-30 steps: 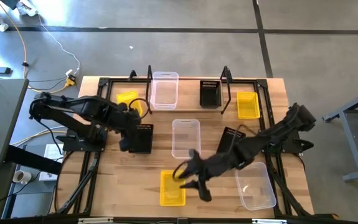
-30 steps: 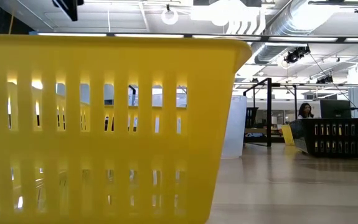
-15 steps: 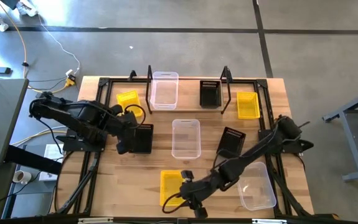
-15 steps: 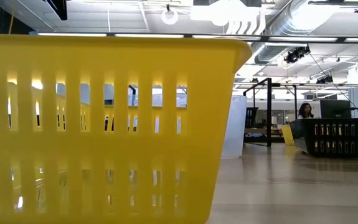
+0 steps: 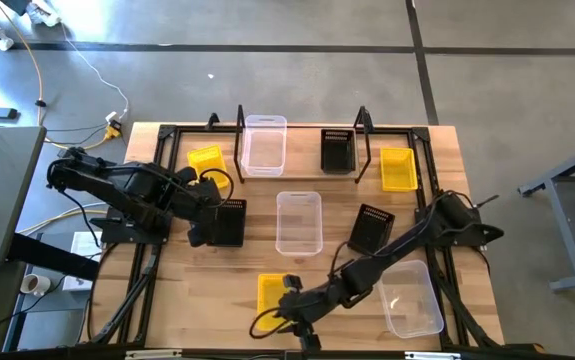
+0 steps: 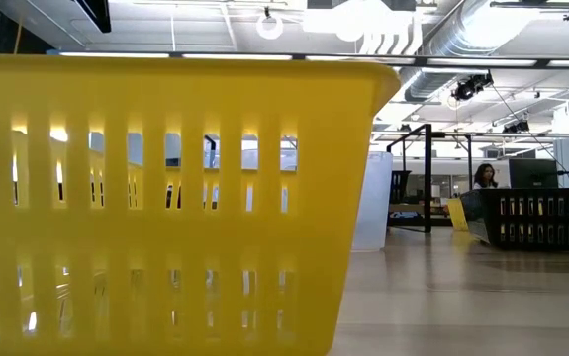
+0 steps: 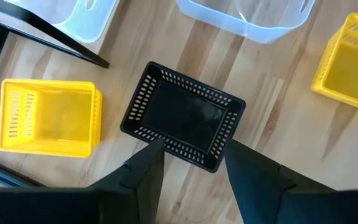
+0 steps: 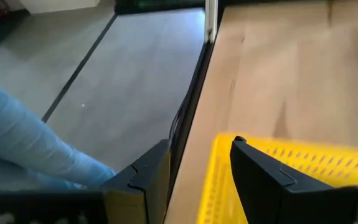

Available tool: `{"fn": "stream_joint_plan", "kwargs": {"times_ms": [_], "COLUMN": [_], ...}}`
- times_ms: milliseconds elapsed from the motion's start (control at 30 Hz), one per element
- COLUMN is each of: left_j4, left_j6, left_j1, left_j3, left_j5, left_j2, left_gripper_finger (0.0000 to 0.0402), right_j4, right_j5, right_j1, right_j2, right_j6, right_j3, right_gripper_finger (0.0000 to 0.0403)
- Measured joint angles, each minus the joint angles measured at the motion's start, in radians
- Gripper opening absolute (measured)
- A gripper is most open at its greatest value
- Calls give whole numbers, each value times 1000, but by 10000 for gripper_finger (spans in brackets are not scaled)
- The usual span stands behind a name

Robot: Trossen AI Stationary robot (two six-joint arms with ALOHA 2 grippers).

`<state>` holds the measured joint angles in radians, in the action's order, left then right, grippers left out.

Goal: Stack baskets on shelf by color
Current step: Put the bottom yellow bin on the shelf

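My left hand (image 7: 188, 163) hung spread above a black basket (image 7: 183, 116) on the desk (image 5: 437, 160) | my right hand (image 8: 200, 168) straddled, unclenched, a yellow basket (image 8: 278, 180) wall at the near edge.

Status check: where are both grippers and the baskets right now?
Left gripper open over black basket. Right gripper open at yellow basket rim, near table edge. Shelf holds clear and black baskets.

- The shelf (image 5: 302, 172) lies along the table's (image 5: 437, 140) far edge, with two baskets (image 5: 265, 145) on it.
- One basket (image 5: 205, 160) sits left of the shelf, another (image 5: 398, 168) right.
- A basket (image 5: 299, 221) lies mid-table, before the shelf.
- The left claw (image 7: 191, 163) hangs over a basket (image 7: 183, 115) at the table's left.
- The right claw (image 8: 198, 163) is at the near-edge basket (image 8: 278, 180).
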<state>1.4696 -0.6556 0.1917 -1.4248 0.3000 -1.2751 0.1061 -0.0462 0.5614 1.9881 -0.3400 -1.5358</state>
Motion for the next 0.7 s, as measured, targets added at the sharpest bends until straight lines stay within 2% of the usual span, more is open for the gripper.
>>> {"fn": "stream_joint_plan", "kwargs": {"times_ms": [367, 700], "left_j4": [1, 1], "left_j6": [0, 0], "left_j1": [0, 0], "left_j3": [0, 1], "left_j5": [0, 2], "left_j2": [0, 0], "left_gripper_finger": [158, 158], "right_j4": [322, 353], "right_j5": [-1, 41], "right_j1": [-12, 16], "right_j2": [120, 226], "right_j6": [28, -6], "right_j3": [-236, -270], "right_gripper_finger": [153, 153]}}
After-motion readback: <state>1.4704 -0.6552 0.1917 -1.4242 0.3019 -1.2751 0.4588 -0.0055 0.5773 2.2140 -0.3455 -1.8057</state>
